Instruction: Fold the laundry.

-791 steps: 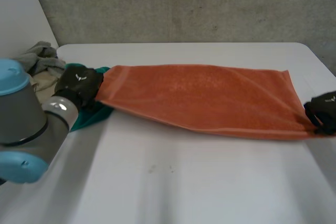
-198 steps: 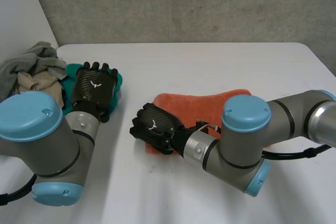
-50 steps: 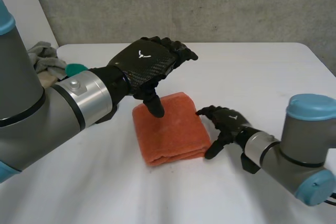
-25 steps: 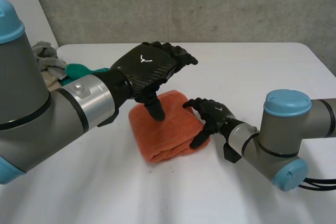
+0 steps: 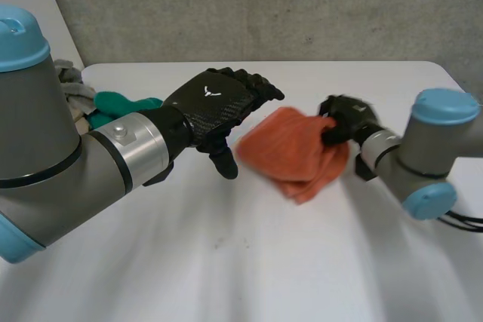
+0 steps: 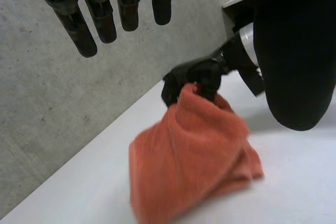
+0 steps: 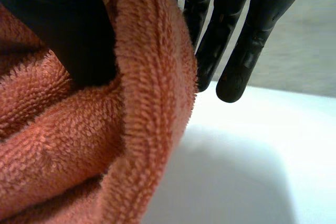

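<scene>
The white table (image 5: 264, 262) carries everything. The left arm (image 5: 90, 179) reaches in from 8 o'clock and the right arm (image 5: 430, 164) from 3 o'clock. Near the table's middle the orange towel (image 5: 294, 160) is bunched up, its top edge lifted. The left hand (image 5: 215, 103) hovers at the towel's 9 o'clock, fingers straight and spread, holding nothing. The right hand (image 5: 343, 118), at the towel's 2 o'clock, pinches that raised edge between thumb and fingers (image 7: 233, 51). A teal cloth (image 5: 113, 102) lies at the table's 10 o'clock.
</scene>
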### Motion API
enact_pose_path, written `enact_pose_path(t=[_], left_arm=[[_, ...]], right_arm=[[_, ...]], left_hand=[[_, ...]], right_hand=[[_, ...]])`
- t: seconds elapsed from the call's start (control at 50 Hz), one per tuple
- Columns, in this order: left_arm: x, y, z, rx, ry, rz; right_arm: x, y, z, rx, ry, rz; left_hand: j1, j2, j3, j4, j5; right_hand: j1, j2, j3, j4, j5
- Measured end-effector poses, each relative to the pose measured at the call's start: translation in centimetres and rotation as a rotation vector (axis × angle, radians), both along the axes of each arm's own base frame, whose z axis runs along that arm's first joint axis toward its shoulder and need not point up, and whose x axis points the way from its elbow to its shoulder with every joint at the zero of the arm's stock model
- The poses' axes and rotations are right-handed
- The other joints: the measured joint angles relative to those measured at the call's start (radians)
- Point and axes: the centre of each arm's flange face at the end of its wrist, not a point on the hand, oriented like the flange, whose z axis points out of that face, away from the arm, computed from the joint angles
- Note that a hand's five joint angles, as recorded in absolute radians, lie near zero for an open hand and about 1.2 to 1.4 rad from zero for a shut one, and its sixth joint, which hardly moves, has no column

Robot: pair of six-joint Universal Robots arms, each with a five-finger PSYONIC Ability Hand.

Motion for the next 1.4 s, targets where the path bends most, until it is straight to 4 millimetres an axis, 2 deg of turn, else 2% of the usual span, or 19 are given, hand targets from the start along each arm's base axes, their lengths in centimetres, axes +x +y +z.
enact_pose_path(t=[0.12, 0.14, 0.16, 0.22, 0.24, 0.28, 0.34, 0.36, 0.42, 0.54, 0.66, 0.82, 0.84, 0.9, 0.92, 0.94, 1.12, 1.22, 1.4], left_arm=[[0.0, -0.1, -0.2, 0.006, -0.003, 0.0], [0.0, -0.1, -0.2, 0.006, -0.003, 0.0], [-0.1, -0.1, -0.4, 0.01, -0.006, 0.0], [-0.1, -0.2, -0.6, 0.015, -0.008, 0.0], [-0.2, -0.2, -0.8, 0.021, -0.012, -0.001], [-0.2, -0.2, -1.0, 0.026, -0.015, -0.002], [-0.3, -0.2, -1.1, 0.029, -0.017, -0.003], [-0.3, -0.2, -1.3, 0.034, -0.02, -0.004], [-0.4, -0.2, -1.4, 0.036, -0.021, -0.005], [-0.4, -0.2, -1.4, 0.036, -0.021, -0.006], [-0.5, -0.3, -1.7, 0.042, -0.024, -0.007], [-0.5, -0.4, -2.1, 0.054, -0.029, -0.007], [-0.5, -0.4, -2.1, 0.056, -0.029, -0.007], [-0.5, -0.4, -2.1, 0.058, -0.028, -0.006], [-0.5, -0.4, -2.1, 0.062, -0.025, -0.004], [-0.5, -0.4, -2.1, 0.064, -0.023, -0.003], [-0.4, -0.5, -1.9, 0.078, -0.009, 0.005], [-0.4, -0.4, -1.7, 0.076, -0.005, 0.005], [-0.2, -0.3, -0.8, 0.048, 0.01, 0.009]], right_arm=[[-4.9, -5.1, 0.0, -0.09, 0.108, -0.162], [-4.9, -5.1, 0.0, -0.09, 0.108, -0.162], [-6.5, -6.8, -0.2, -0.117, 0.142, -0.213], [-7.7, -8.2, -0.4, -0.134, 0.166, -0.247], [-9.2, -10.1, -0.8, -0.148, 0.199, -0.289], [-10.3, -11.3, -1.1, -0.151, 0.224, -0.313], [-11.3, -12.4, -1.4, -0.154, 0.249, -0.338], [-13.0, -13.7, -1.7, -0.163, 0.291, -0.375], [-14.6, -14.7, -1.8, -0.178, 0.329, -0.41], [-19.7, -16.5, -1.6, -0.239, 0.464, -0.507], [-22.3, -17.1, -1.3, -0.268, 0.535, -0.551], [-22.8, -17.2, -1.1, -0.279, 0.574, -0.56], [-22.8, -17.2, -1.1, -0.278, 0.579, -0.561], [-22.8, -17.1, -1.2, -0.276, 0.586, -0.562], [-22.8, -17.1, -1.4, -0.271, 0.594, -0.563], [-22.9, -17.0, -1.6, -0.263, 0.603, -0.562], [-24.0, -15.9, -2.7, -0.172, 0.656, -0.546], [-24.9, -14.7, -0.9, -0.151, 0.738, -0.534], [-24.8, -13.0, 6.6, -0.401, 1.205, -0.534]], left_hand=[[0.0, 0.0, 0.0, 0.0, 0.0], [0.0, 0.0, 0.0, 0.0, 0.0], [0.0, 0.0, 0.0, 0.0, 0.0], [0.0, 0.0, 0.0, 0.0, 0.0], [0.0, 0.0, 0.0, 0.0, 0.0], [0.0, 0.0, 0.0, 0.0, 0.0], [0.0, 0.0, 0.0, 0.0, 0.0], [0.0, 0.0, 0.0, 0.0, 0.0], [0.0, 0.0, 0.0, 0.0, 0.0], [0.0, 0.0, 0.0, 0.0, 0.0], [0.0, 0.0, 0.0, 0.0, 0.0], [0.0, 0.0, 0.0, 0.0, 0.0], [0.0, 0.0, 0.0, 0.0, 0.0], [0.0, 0.0, 0.0, 0.0, 0.0], [0.0, 0.0, 0.0, 0.0, 0.0], [0.0, 0.0, 0.0, 0.0, 0.0], [0.0, 0.0, 0.0, 0.0, 0.0], [0.0, 0.0, 0.0, 0.0, 0.0], [0.0, 0.0, -0.002, 0.0, 0.0]], right_hand=[[0.0, 0.003, 0.004, 0.0, 0.0], [0.0, 0.003, 0.004, 0.0, 0.0], [0.0, 0.003, 0.004, 0.0, 0.0], [0.0, 0.01, 0.016, 0.0, 0.0], [0.0, 0.01, 0.016, 0.0, 0.007], [0.0, 0.01, 0.016, 0.0, 0.011], [0.0, 0.01, 0.016, 0.0, 0.011], [0.0, 0.01, 0.025, 0.0, 0.013], [0.0, 0.01, 0.029, 0.0, 0.013], [0.0, 0.01, 0.035, 0.0, 0.013], [0.0, 0.01, 0.035, 0.0, 0.012], [-0.002, -0.004, 0.014, -0.017, 0.01], [-0.228, -0.225, -0.208, -0.245, -0.201], [-0.228, -0.225, -0.208, -0.245, -0.201], [-0.622, -0.73, -0.705, -0.718, -0.661], [-0.687, -0.89, -0.877, -0.912, -0.829], [-0.69, -0.93, -0.931, -0.951, -0.866], [-0.69, -0.93, -0.931, -0.951, -0.866], [-0.69, -0.93, -0.931, -0.951, -0.875]])
